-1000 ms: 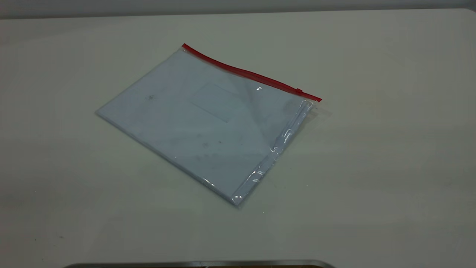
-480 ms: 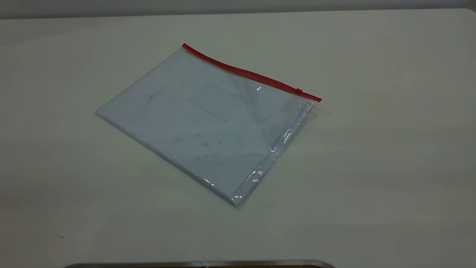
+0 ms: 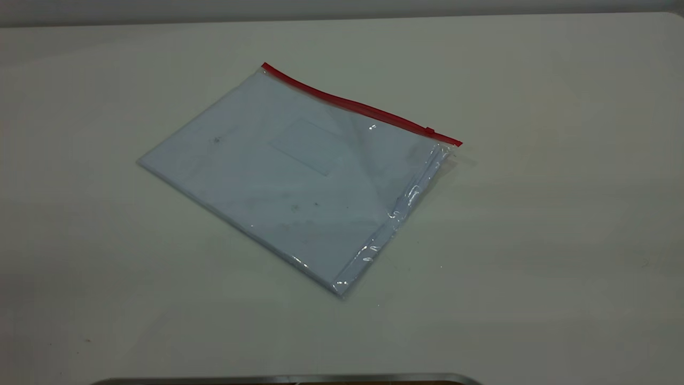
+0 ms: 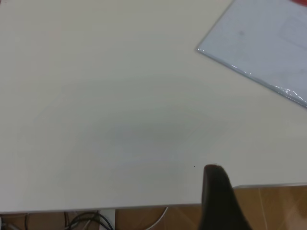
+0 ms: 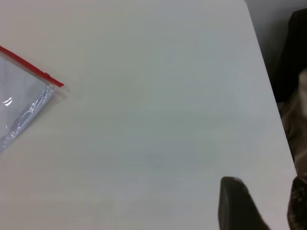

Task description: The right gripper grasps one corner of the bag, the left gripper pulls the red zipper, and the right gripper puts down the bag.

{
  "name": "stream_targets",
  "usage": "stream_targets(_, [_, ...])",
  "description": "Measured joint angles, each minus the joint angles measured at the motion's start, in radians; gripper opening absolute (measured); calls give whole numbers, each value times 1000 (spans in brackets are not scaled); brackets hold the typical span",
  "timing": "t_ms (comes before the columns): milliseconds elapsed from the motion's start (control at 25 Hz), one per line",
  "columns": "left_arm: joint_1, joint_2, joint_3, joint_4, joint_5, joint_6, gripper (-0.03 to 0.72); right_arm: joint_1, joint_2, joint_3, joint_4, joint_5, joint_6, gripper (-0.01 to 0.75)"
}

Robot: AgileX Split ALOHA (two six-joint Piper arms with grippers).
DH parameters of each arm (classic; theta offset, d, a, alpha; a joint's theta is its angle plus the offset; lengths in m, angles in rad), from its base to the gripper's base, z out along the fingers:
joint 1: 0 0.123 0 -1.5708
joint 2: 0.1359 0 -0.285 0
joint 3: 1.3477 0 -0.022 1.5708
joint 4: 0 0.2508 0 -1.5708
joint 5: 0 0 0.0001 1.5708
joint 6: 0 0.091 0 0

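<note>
Right tool (image 5: pixel 240 206) well clear of bag (image 3: pixel 291 176), part open; left tool (image 4: pixel 218 196) likewise clear, open; bag flat on surface (image 3: pixel 534 240), awaiting corner (image 3: pixel 454 143) grab.

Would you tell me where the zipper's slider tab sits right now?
In the exterior view, the slider tab sits near the right end of the red zipper, beside the bag's right-hand corner.

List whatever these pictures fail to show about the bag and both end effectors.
- Left end effector: the left wrist view shows only one dark finger, cut by the frame edge. Absent from the exterior view.
- Right end effector: two fingers, cut off at the right wrist view's edge.
- Bag: both wrist views crop it to a corner.
- Red zipper: its slider is too small to read; whether sealed is unclear.
</note>
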Motion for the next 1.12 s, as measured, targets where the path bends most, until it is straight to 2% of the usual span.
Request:
stream_targets(200, [0, 0, 0, 0, -1, 0, 495, 0, 0, 0, 30, -1, 0, 277])
stream_targets(320, [0, 4, -12, -8, -10, -18, 495, 0, 1, 0, 119, -8, -33, 270])
stream_targets(520, [0, 155, -88, -64, -131, -82, 495, 0, 166, -1, 319, -85, -174, 303])
stream_targets(640, [0, 353, -110, -66, -248, -44, 495, 0, 369, -1, 384, -195, -273, 354])
stream_targets(880, [0, 765, -113, -108, -595, 82, 495, 0, 784, -1, 607, -467, -511, 417])
stream_targets(1000, [0, 961, -125, -170, -741, 167, 495, 0, 1003, -1, 803, -586, -746, 424])
stream_targets(1120, [0, 1140, -185, -245, -796, 269, 495, 0, 1232, -7, 1063, -659, -1004, 425])
